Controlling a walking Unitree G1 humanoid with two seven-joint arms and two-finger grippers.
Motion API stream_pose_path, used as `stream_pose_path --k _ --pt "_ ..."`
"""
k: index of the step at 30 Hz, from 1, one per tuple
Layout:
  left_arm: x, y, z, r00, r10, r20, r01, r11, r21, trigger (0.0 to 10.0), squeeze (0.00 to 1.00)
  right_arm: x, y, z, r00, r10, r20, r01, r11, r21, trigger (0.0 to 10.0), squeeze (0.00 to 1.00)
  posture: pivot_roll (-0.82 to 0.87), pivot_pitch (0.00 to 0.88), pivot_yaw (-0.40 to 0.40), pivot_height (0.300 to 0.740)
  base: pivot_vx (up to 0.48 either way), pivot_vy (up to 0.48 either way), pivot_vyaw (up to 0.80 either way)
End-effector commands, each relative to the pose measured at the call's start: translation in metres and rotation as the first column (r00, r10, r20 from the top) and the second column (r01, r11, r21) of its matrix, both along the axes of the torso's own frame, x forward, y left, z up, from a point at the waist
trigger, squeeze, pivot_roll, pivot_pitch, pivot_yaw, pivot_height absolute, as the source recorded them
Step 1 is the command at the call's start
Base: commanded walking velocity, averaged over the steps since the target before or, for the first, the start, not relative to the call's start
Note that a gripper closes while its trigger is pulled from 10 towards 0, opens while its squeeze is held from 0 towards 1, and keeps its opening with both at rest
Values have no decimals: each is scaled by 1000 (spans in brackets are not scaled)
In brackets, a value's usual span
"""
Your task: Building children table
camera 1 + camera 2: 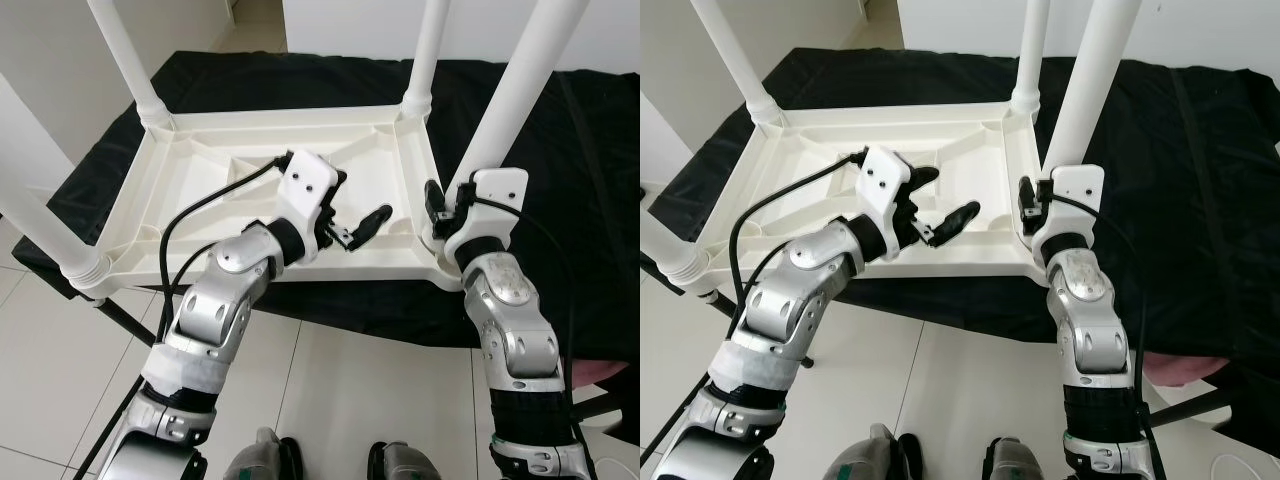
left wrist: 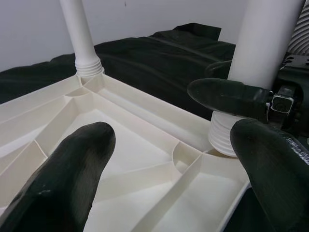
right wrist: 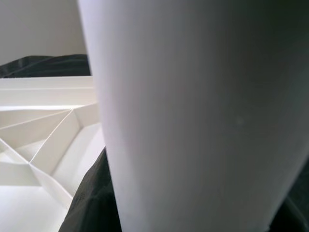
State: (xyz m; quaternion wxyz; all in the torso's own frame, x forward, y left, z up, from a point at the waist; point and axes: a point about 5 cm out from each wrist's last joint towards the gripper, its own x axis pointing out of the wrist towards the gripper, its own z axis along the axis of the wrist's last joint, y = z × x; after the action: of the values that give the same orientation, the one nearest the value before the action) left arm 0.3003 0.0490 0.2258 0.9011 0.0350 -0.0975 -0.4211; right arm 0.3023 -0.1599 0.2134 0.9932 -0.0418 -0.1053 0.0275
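Four legs stand up from my upturned table (image 1: 250, 180) on the black surface (image 1: 590, 190). Left gripper (image 1: 335, 215), fingers apart, hovers inside; right gripper (image 1: 445, 210) clamps the 4 o'clock leg (image 1: 510, 100).

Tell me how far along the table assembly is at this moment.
Done: the white plastic tabletop lies upside down on the black cloth with four white tube legs standing in its corner sockets. In hand: the right claw is at the near-right leg, which sits in its threaded collar; the grip itself is hidden. The left claw hovers open over the underside. Left: finish seating that leg, then flip the table upright.
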Motion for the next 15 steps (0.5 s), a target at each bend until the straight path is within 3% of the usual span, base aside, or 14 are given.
stream_pose_path --k 1,10,15 --pt "-3 2 -2 995 102 -24 -102 994 -25 10000 0 -4 4 0 1000 9 -5 -9 1000 -5 10000 0 -77 105 76 740 0 0 0" --pt "-18 1 -8 997 75 5 -74 996 -43 10000 0 -11 1 -9 999 -4 -34 4 1000 -19 10000 0 -81 126 73 740 0 0 0" --pt "-16 7 -13 994 109 -21 -111 992 -67 10000 0 -9 0 -6 1000 -20 14 19 1000 22 10000 0 -88 126 74 740 0 0 0"
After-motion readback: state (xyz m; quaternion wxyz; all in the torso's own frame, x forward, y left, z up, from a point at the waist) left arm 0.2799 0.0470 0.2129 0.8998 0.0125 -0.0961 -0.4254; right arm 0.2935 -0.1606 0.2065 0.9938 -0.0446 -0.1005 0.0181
